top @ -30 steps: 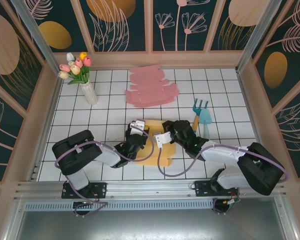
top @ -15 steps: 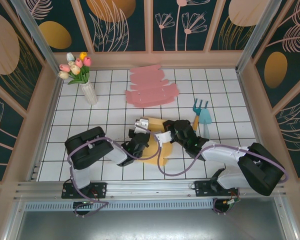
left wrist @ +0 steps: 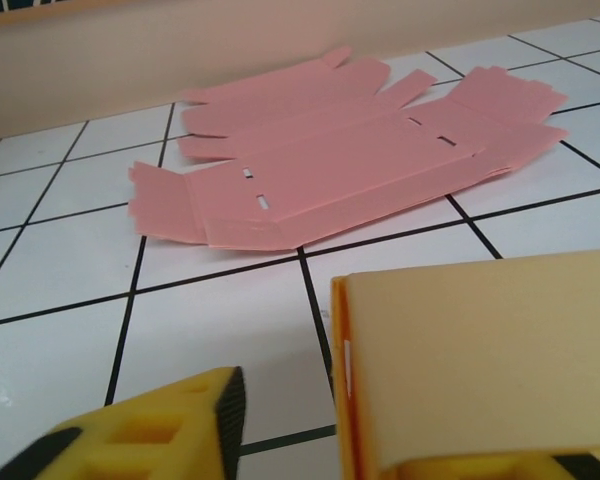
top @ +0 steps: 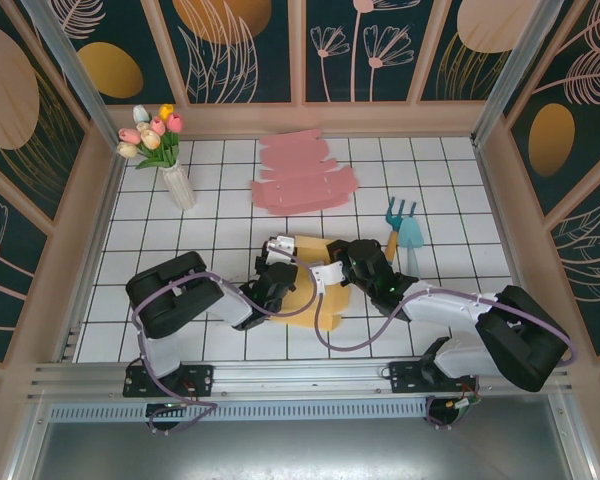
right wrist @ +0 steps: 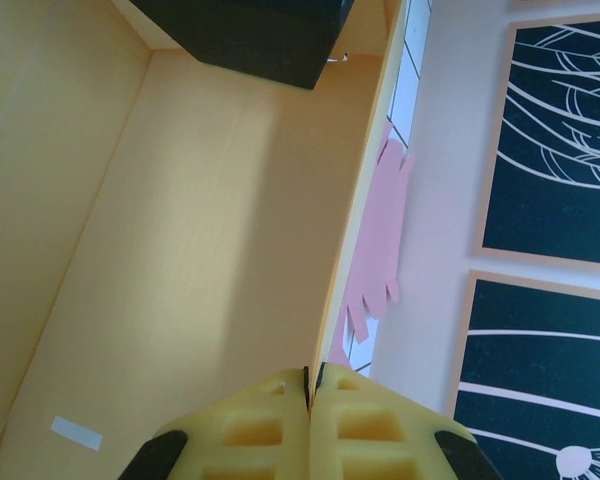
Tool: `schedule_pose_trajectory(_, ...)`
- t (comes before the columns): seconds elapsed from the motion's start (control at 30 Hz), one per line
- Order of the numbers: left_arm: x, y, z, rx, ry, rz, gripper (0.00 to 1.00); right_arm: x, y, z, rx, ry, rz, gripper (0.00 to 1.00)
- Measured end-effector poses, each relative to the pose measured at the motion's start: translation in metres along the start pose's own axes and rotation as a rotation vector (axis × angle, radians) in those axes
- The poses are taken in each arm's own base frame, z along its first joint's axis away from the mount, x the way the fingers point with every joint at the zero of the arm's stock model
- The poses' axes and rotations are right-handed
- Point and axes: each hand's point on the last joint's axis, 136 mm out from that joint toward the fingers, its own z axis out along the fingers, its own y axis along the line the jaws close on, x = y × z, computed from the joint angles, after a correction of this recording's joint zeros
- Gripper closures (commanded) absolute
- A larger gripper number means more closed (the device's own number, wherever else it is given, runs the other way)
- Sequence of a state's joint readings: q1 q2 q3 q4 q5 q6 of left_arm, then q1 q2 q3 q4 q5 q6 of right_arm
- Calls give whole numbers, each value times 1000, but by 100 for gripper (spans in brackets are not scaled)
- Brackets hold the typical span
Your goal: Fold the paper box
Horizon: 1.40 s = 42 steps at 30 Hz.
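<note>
From above, the yellow paper box [top: 305,308] sits partly raised on the white tiled counter [top: 220,215], and both arms crowd it. The left end effector [top: 283,262] is at the box's left side and the right end effector [top: 325,285] is at its right side, though from here I cannot tell how either one's fingers stand. Beyond the box lies a flat pink cardboard blank [top: 305,172]. A vase of tulips [top: 177,180] stands well off to the box's far left, and a pair of teal garden tools [top: 405,225] lies just to its right. Through the left wrist camera, the left end effector [left wrist: 400,440] is spread. One yellow finger [left wrist: 150,430] stands clear to the left of an upright box panel [left wrist: 480,350], with bare counter [left wrist: 60,290] between them, and the pink blank [left wrist: 350,150] lies farther off behind. Through the right wrist camera, the right end effector [right wrist: 309,385] is pressed together, its fingers [right wrist: 250,435] pinching the thin upper edge of a wall of the box [right wrist: 180,250]. The pink blank [right wrist: 375,250] shows past that edge.
</note>
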<state>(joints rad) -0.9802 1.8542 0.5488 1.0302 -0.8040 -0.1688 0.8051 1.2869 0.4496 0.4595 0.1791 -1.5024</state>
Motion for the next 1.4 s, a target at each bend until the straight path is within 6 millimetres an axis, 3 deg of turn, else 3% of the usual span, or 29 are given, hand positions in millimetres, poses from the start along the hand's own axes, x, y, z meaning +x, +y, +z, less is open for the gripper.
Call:
schedule_pose_trajectory(0.13, -1, 2, -4, 42, 11, -13, 47, 0, 0, 0, -1, -1, 1, 100)
schedule_pose_trajectory(0.3, -11, -11, -12, 147, 2, -55, 43, -1, 0, 0, -1, -4, 6, 100)
schedule_pose_trajectory(0.33, -12, -14, -12, 164, 2, -61, 45, -1, 0, 0, -1, -4, 9, 100)
schedule_pose_trajectory(0.4, -13, -19, -13, 193, 5, -76, 60, -1, 0, 0, -1, -4, 16, 100)
schedule_pose_trajectory(0.47, -13, -21, -14, 202, 6, -82, 69, -1, 0, 0, -1, -4, 17, 100)
schedule_pose_trajectory(0.57, -11, -18, -12, 180, -1, -80, 69, -1, 1, 0, -2, -4, 17, 100)
schedule_pose_trajectory(0.63, -8, -14, -11, 161, -7, -70, 75, -1, 1, 0, -4, -4, 17, 100)
schedule_pose_trajectory(0.73, -10, -9, -10, 132, -25, -51, 99, -2, 1, 0, -5, -11, 16, 100)
schedule_pose_trajectory(0.97, -14, -7, 6, 0, -44, -53, 100, -1, -1, 1, 6, -3, 26, 100)
schedule_pose_trajectory(1.27, -14, -8, 11, -18, -60, -76, 100, -1, -1, 2, 8, -5, 45, 100)
schedule_pose_trajectory(1.4, -12, -7, 10, 0, -66, -87, 100, -3, -3, 3, 16, -12, 67, 94)
